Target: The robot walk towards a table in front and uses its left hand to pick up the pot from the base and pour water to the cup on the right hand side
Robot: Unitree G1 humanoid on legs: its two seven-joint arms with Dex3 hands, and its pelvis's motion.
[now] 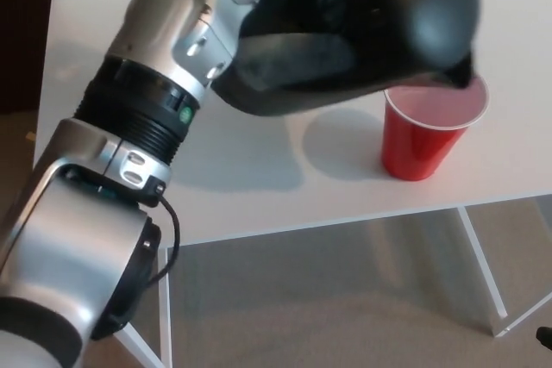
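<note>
- The pot [362, 23] is up in the air, carried by the left arm [147, 101], and it fills most of the top of the head view.
- It's blurry, so I'd guess it's swinging right now, but I can't say which way.
- The thing that matters is spout vs. cup. The pot's long axis runs roughly left to right, with the spout end at the far right, sitting right over the back-right part of the rim of the red cup [429, 135].
- The cup stands upright on the white counter [259, 178], close to the front edge, below and to the right of the pot body.
- Honestly can't tell what the left hand is doing. It's hidden up behind the pot, so whether the fingers are wrapped on the handle isn't visible. Something's obviously holding the pot up, though.
- The right hand isn't in the picture at all.
- Can't make out a water stream or how full the cup is.
- My read: we're in the pour itself or right at the tail of it. The spout has to stay inside that rim, because it's near the edge of the opening and a small drift right would dump water on the counter.
</note>
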